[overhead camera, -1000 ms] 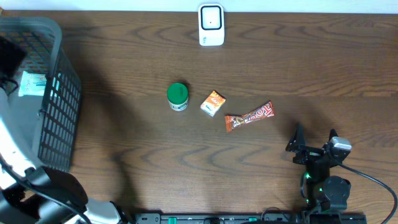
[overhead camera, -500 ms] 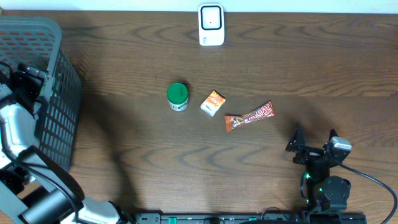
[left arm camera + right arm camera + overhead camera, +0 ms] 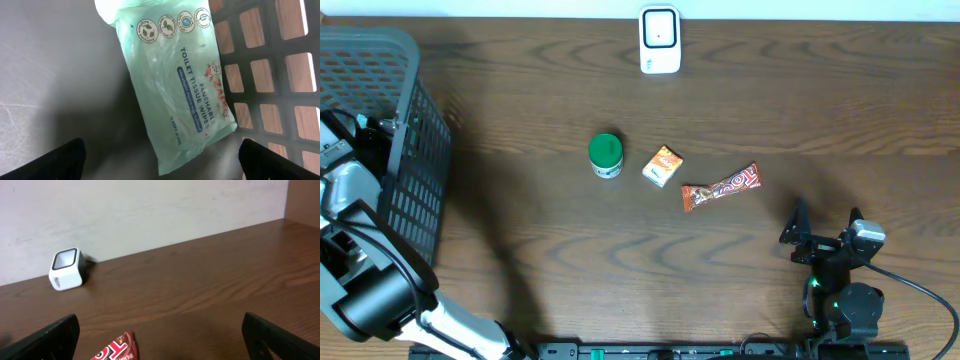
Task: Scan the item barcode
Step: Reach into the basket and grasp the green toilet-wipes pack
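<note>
Basket floor [image 3: 50,75] bears wipes pack [image 3: 175,85] angled upper-left to lower-right; both arms' jaws spread.

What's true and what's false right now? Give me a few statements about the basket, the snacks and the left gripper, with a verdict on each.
The wipes pack lies inside the basket. True.
The left gripper is shut on the wipes pack. False: its jaws stand open, holding nothing.
The orange box lies between the green-lidded jar and the candy bar. True.
The scanner sits in the basket. False: it stands near the table far edge.
</note>
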Robot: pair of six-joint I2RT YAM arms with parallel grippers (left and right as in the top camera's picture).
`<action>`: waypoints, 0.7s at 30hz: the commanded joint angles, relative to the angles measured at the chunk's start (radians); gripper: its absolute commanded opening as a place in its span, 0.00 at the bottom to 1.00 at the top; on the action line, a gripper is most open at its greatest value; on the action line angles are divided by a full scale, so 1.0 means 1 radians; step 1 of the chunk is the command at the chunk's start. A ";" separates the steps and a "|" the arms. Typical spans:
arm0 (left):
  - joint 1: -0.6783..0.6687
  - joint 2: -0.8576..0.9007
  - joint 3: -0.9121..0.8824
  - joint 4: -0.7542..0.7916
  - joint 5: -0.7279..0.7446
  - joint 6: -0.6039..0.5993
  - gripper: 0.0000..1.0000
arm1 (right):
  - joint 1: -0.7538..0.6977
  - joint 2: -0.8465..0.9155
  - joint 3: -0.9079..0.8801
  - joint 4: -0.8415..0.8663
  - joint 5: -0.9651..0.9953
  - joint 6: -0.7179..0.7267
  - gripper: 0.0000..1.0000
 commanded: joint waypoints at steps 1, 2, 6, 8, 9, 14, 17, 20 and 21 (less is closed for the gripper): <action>0.002 0.018 -0.006 0.009 0.005 -0.012 0.98 | 0.013 -0.003 -0.002 -0.002 0.001 0.002 0.99; 0.002 0.023 -0.006 0.009 0.005 -0.013 0.98 | 0.013 -0.003 -0.002 -0.002 0.001 0.002 0.99; 0.002 0.063 -0.006 0.015 0.005 -0.031 0.98 | 0.013 -0.003 -0.002 -0.002 0.001 0.002 0.99; 0.002 0.093 -0.006 0.027 0.005 -0.054 0.98 | 0.013 -0.003 -0.002 -0.002 0.001 0.002 0.99; 0.002 0.108 -0.006 0.032 0.005 -0.066 0.98 | 0.013 -0.003 -0.002 -0.002 0.001 0.002 0.99; 0.002 0.158 -0.006 0.048 0.008 -0.077 0.98 | 0.013 -0.003 -0.002 -0.002 0.001 0.002 0.99; 0.002 0.174 -0.006 0.058 0.008 -0.077 0.98 | 0.013 -0.003 -0.002 -0.002 0.001 0.002 0.99; 0.002 0.183 -0.006 0.051 0.009 -0.076 0.98 | 0.013 -0.003 -0.002 -0.002 0.001 0.002 0.99; 0.002 0.185 -0.006 0.044 0.009 -0.076 0.98 | 0.013 -0.003 -0.002 -0.002 0.001 0.002 0.99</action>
